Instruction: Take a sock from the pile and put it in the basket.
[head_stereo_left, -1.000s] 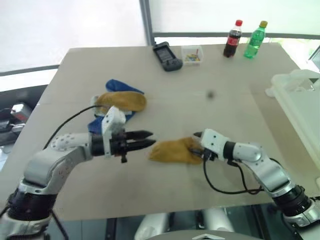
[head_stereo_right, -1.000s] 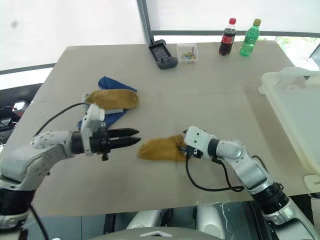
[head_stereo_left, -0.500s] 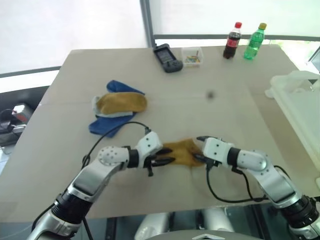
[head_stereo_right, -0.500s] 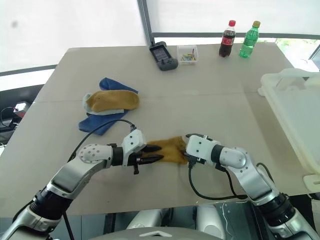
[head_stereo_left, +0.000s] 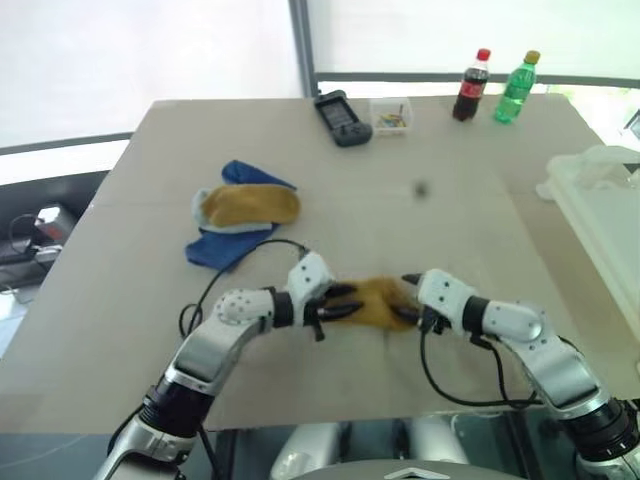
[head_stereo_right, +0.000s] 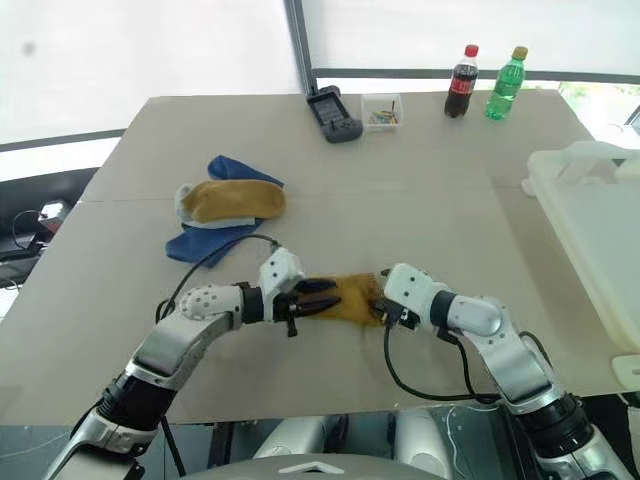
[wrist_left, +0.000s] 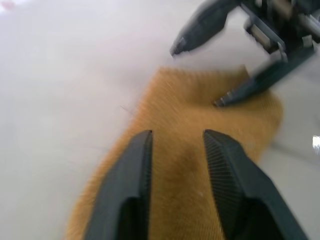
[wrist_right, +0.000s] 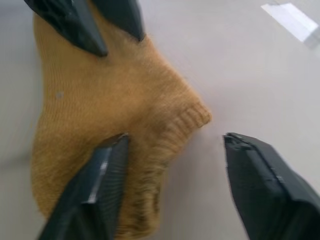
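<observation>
Both grippers sit at one yellow sock (head_stereo_left: 375, 303) near the tabletop's front edge. Left gripper (head_stereo_left: 345, 300) and right gripper (wrist_right: 172, 170) have fingers apart, holding nothing, likely to straighten it. Pile (head_stereo_left: 240, 215) lies toward the left edge; basket (head_stereo_right: 590, 220) at the right edge.

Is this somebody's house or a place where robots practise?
Probably a practice room, not a house. A big plain table stands by bright windows, with socks, two drink bottles, a handheld device and a white basket laid out like props.
</observation>
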